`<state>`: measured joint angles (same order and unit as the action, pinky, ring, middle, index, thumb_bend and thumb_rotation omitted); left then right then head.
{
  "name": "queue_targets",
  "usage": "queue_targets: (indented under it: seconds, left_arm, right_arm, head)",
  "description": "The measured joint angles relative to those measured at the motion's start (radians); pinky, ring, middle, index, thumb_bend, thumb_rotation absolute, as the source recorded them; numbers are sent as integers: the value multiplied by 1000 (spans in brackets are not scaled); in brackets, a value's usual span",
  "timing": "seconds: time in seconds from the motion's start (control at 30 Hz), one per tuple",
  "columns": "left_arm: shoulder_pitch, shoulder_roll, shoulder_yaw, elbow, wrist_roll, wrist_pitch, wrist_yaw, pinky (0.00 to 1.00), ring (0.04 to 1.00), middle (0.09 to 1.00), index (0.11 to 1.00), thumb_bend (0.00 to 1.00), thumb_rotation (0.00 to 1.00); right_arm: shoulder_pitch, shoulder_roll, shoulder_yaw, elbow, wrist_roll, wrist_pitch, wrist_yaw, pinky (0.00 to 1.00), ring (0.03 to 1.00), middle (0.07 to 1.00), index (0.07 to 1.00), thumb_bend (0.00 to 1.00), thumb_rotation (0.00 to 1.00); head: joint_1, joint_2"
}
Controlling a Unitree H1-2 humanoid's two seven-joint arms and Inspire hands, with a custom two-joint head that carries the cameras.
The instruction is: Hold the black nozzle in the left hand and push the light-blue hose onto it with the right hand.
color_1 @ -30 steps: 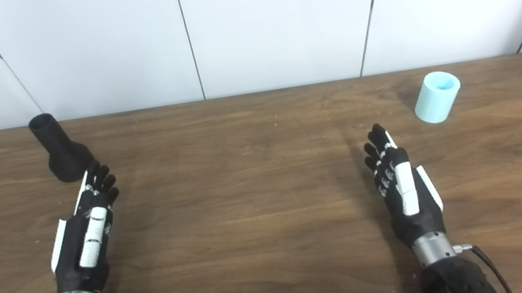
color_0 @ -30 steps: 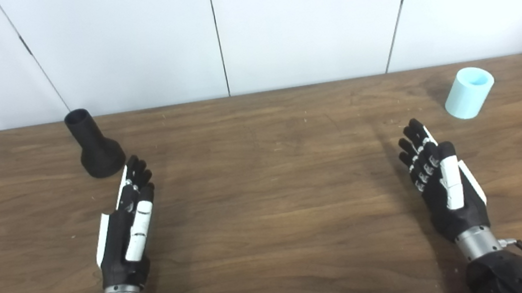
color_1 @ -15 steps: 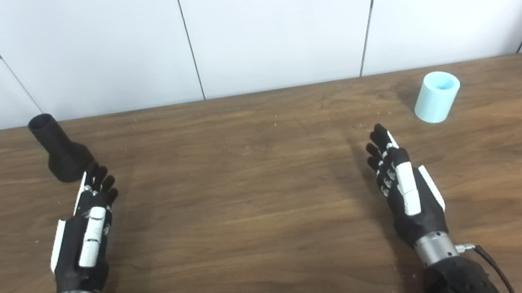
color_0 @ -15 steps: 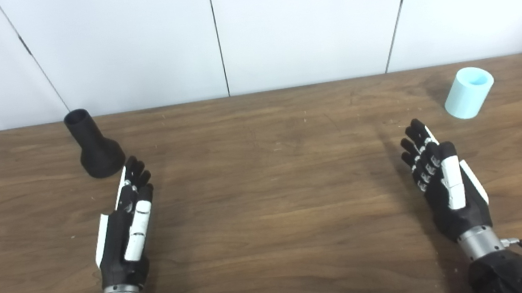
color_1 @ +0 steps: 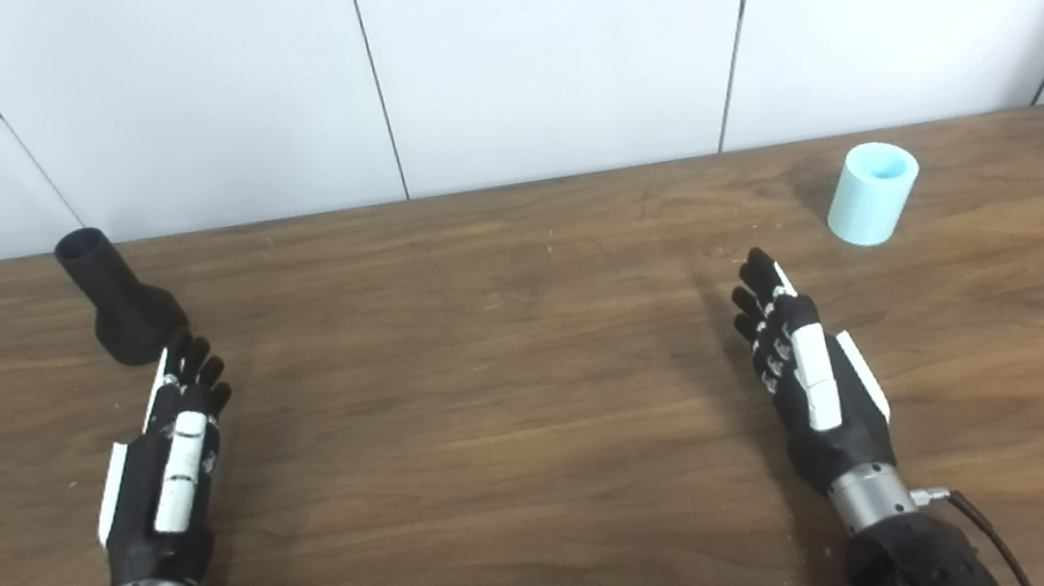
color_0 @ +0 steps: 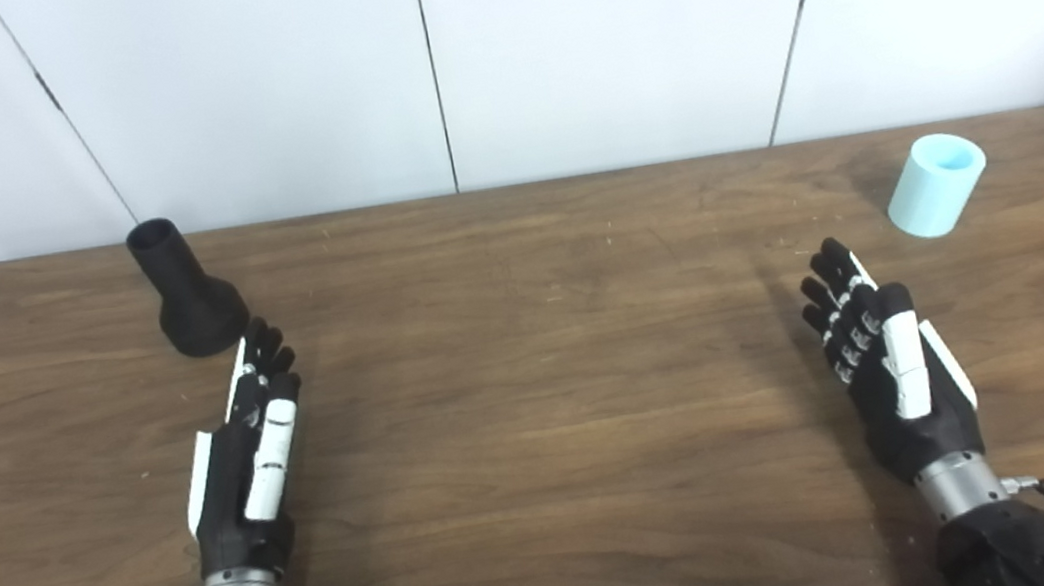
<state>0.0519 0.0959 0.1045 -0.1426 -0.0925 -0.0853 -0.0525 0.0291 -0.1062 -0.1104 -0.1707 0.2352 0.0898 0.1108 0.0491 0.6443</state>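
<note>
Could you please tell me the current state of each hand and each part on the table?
black nozzle: standing upright on its wide base at the far left of the table, not held.
light-blue hose: short piece standing on end at the far right, open end up, not held.
left hand: open, empty, fingertips just short of the nozzle's base.
right hand: open, empty, clearly apart from the hose.

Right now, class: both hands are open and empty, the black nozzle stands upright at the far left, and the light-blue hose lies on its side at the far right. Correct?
Not quite: the light-blue hose stands on end, opening upward, as the left eye view shows. The rest holds.
</note>
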Motion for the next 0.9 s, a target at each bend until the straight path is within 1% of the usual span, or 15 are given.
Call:
queue_targets:
  seconds: [0.17,0.6,0.9]
  left_arm:
    - [2,-3,2,-7,-1,27,5,998,996,993,980,486,781]
    - [3,-8,5,-8,-10,32,6,1000,996,993,980,496,789]
    - [4,-8,4,-10,-22,33,4,1000,996,993,980,507,793]
  right_arm:
    - [0,-1,0,0,0,2,1,1000,1000,1000,996,523,967]
    - [0,-1,0,0,0,2,1,1000,1000,1000,996,527,970]
    - [0,-1,0,0,0,2,1,1000,1000,1000,995,509,973]
  head:
    - [2,0]
    - [3,0]
    - [3,0]
